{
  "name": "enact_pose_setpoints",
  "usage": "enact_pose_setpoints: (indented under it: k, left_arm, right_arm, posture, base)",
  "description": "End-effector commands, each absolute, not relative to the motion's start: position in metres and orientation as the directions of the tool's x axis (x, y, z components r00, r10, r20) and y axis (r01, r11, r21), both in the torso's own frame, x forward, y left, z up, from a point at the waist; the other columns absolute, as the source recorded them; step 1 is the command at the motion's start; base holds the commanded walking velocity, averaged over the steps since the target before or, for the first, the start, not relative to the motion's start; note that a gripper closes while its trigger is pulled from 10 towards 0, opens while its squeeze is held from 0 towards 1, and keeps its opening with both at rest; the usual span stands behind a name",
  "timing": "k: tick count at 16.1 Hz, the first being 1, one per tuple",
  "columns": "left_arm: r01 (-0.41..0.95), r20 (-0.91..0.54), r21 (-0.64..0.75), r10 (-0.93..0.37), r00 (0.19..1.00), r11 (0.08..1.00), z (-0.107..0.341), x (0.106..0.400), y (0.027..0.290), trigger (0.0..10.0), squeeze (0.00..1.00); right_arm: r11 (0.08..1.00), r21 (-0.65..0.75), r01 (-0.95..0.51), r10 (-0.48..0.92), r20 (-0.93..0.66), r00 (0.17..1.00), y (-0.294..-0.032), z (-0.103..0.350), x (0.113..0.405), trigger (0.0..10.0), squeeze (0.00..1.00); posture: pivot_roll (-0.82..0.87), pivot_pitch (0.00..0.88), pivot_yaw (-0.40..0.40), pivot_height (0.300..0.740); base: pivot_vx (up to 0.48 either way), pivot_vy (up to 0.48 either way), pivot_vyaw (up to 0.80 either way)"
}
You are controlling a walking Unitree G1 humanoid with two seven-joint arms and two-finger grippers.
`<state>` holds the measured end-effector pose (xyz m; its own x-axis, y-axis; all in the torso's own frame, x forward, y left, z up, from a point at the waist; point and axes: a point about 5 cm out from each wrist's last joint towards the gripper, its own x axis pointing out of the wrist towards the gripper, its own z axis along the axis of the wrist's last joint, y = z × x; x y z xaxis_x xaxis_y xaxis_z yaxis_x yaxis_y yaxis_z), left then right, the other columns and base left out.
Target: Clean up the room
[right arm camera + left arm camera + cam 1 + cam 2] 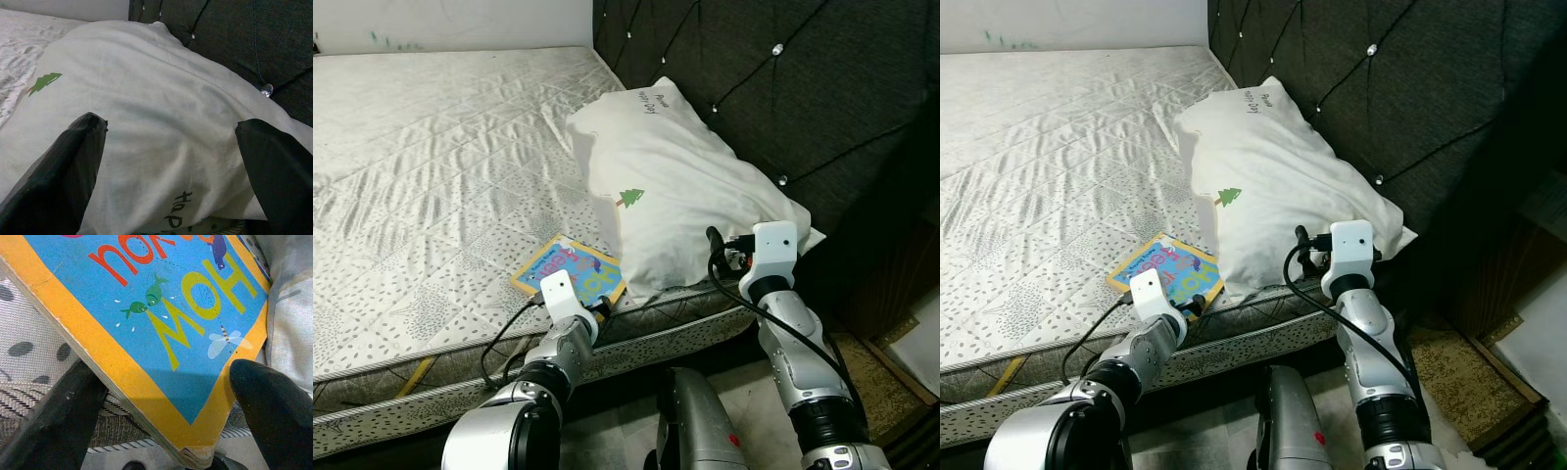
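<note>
I am reaching my left gripper (pixel 161 431) toward the book (pixel 570 271), which is lying flat near the mattress (pixel 431 176) edge, tucked against the pillow (pixel 675 196). Its near corner is pointing straight at me, between my wide-spread fingers (pixel 274 406), and is overhanging the mattress edge. Its long axis is running diagonally away from that corner, toward the back left. My left arm is clearly the nearer one. My right gripper (pixel 171 161) is hovering at the pillow's near end, fingers wide, holding nothing.
</note>
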<state>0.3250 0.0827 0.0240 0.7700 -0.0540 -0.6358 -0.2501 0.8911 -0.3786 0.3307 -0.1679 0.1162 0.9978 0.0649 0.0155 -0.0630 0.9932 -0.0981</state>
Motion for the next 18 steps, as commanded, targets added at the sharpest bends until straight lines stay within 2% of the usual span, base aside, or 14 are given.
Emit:
enact_pose_setpoints:
  k: [1,6,7,9,10,11,12,13,16,18]
  left_arm:
    - [-0.245,-0.651,-0.354,-0.050,0.757,0.903,0.023,0.324,0.083,10.0,0.59]
    - [-0.239,-0.669,-0.336,-0.052,0.742,0.911,0.013,0.316,0.093,10.0,0.57]
    - [-0.219,-0.649,-0.310,-0.038,0.760,0.925,0.016,0.319,0.096,10.0,0.17]
    - [-0.166,-0.590,-0.284,-0.036,0.807,0.944,0.025,0.326,0.099,10.0,0.18]
    - [-0.131,-0.549,-0.270,-0.040,0.835,0.954,0.031,0.329,0.099,10.0,0.21]
    - [-0.117,-0.532,-0.311,-0.070,0.844,0.943,0.033,0.329,0.097,10.0,0.86]
    - [-0.113,-0.531,-0.327,-0.083,0.844,0.938,0.034,0.329,0.096,10.0,1.00]
    - [-0.099,-0.539,-0.356,-0.117,0.834,0.929,0.033,0.326,0.094,10.0,1.00]
    - [-0.083,-0.542,-0.323,-0.113,0.833,0.943,0.031,0.309,0.104,10.0,1.00]
    - [-0.019,-0.526,-0.312,-0.156,0.836,0.950,0.036,0.294,0.109,10.0,1.00]
  right_arm:
    - [0.994,-0.102,-0.048,0.050,0.024,0.998,-0.174,0.119,0.332,10.0,0.00]
    - [0.994,-0.100,-0.048,0.051,0.026,0.998,-0.172,0.118,0.333,10.0,0.00]
    - [0.994,-0.102,-0.048,0.051,0.025,0.998,-0.173,0.119,0.334,10.0,0.00]
    - [0.993,-0.106,-0.048,0.051,0.027,0.998,-0.175,0.119,0.335,10.0,0.00]
    - [0.993,-0.108,-0.048,0.052,0.028,0.998,-0.175,0.120,0.336,10.0,0.00]
    - [0.993,-0.108,-0.048,0.052,0.030,0.998,-0.175,0.120,0.336,10.0,0.00]
    - [0.993,-0.109,-0.049,0.052,0.031,0.998,-0.176,0.121,0.336,10.0,0.00]
    - [0.993,-0.110,-0.049,0.053,0.031,0.998,-0.176,0.121,0.336,10.0,0.00]
    - [0.992,-0.115,-0.050,0.054,0.033,0.998,-0.177,0.121,0.337,10.0,0.00]
    - [0.992,-0.118,-0.050,0.054,0.033,0.998,-0.179,0.122,0.338,10.0,0.00]
  posture:
    - [-0.12,0.023,-0.059,0.523]
    - [-0.11,0.026,-0.063,0.523]
    - [-0.11,0.026,-0.065,0.523]
    - [-0.11,0.024,-0.066,0.523]
    - [-0.11,0.022,-0.065,0.523]
    - [-0.11,0.021,-0.065,0.523]
    - [-0.11,0.020,-0.065,0.523]
    - [-0.11,0.018,-0.064,0.523]
    - [-0.10,0.016,-0.064,0.523]
    - [-0.09,0.015,-0.066,0.523]
  base:
    - [0.000,0.000,0.00]
    - [0.000,0.000,0.00]
    - [0.000,0.000,0.00]
    - [0.000,0.000,0.00]
    - [0.000,0.000,0.00]
    - [0.000,0.000,0.00]
    - [0.000,0.000,0.00]
    - [0.000,0.000,0.00]
    - [0.000,0.000,0.00]
    - [0.000,0.000,0.00]
